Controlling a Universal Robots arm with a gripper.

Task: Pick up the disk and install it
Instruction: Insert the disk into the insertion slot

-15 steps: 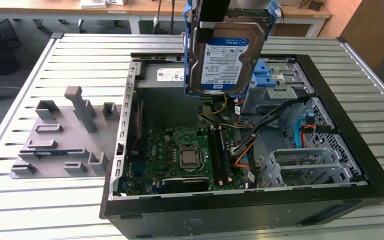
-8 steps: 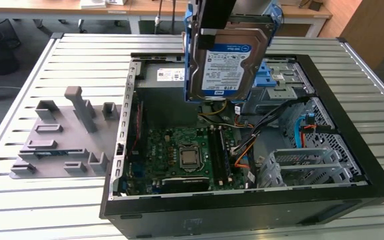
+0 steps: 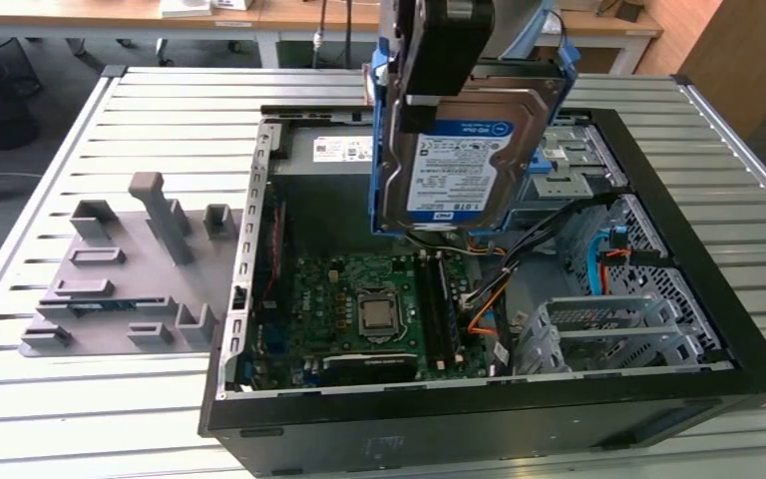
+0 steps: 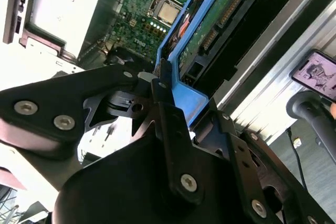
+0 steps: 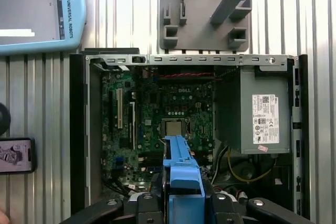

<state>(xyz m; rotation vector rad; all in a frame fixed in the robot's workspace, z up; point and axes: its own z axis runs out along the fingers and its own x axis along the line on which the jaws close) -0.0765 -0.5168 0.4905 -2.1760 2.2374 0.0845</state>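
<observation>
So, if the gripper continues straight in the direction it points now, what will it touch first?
Probably the motherboard near its processor, met first by the held disk; depth is unclear.

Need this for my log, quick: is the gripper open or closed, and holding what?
The gripper is shut on the disk, holding it above the open computer case.

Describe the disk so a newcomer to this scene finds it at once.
An open black computer case lies on the slatted metal table. Above its interior the gripper holds the disk on edge. It is a silver drive with a white-and-blue label in a blue frame, unlike the larger grey box with a white sticker inside the case.
</observation>
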